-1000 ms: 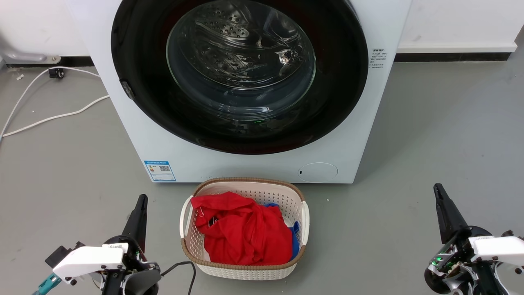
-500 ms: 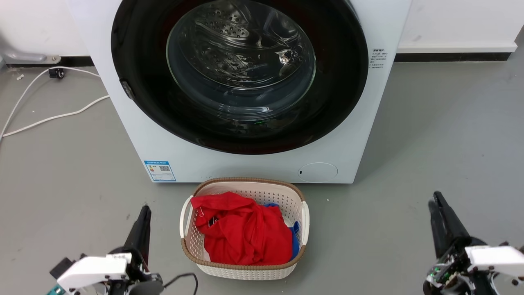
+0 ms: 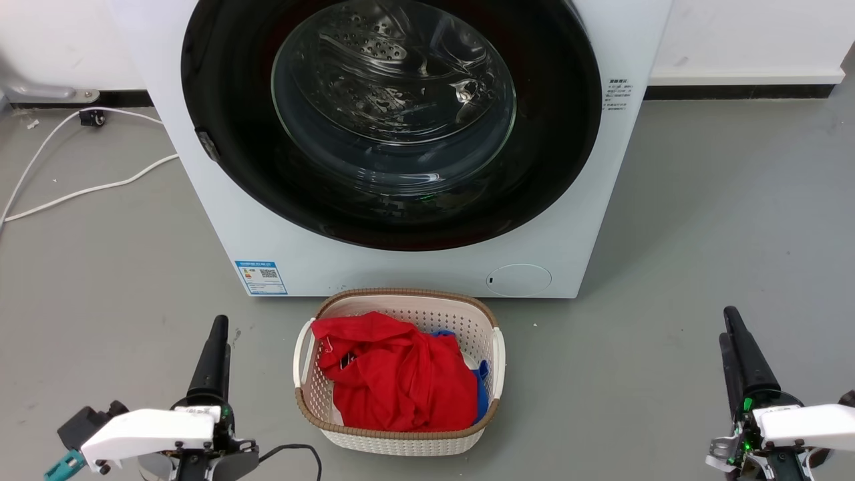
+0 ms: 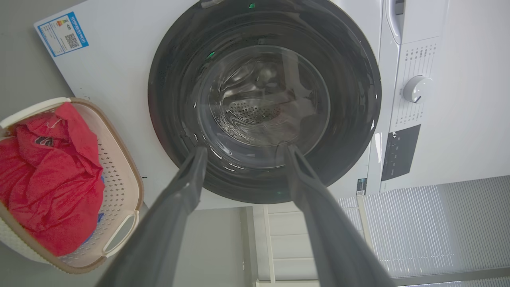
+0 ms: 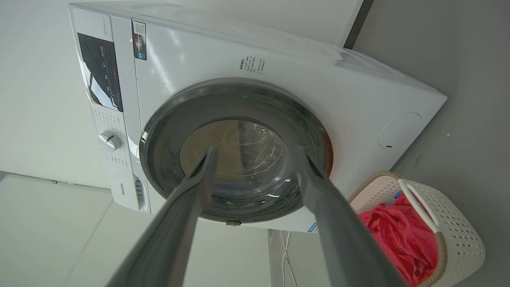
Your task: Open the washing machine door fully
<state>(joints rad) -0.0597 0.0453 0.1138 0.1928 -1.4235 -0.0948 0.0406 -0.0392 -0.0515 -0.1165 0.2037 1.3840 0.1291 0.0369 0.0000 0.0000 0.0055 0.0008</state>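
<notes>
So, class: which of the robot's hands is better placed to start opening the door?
Probably left. The door is shut, and a small grey tab, likely its pull, sits on its left rim. The open left hand is on that side; the right hand is opposite.

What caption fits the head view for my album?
Facing the shut washing machine door, the left gripper and right gripper flank a laundry basket.

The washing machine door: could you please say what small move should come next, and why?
Probably raise the left gripper toward the rim of the door: it sits shut, while that gripper and the right gripper hang low beside the basket, jaws open.
</notes>
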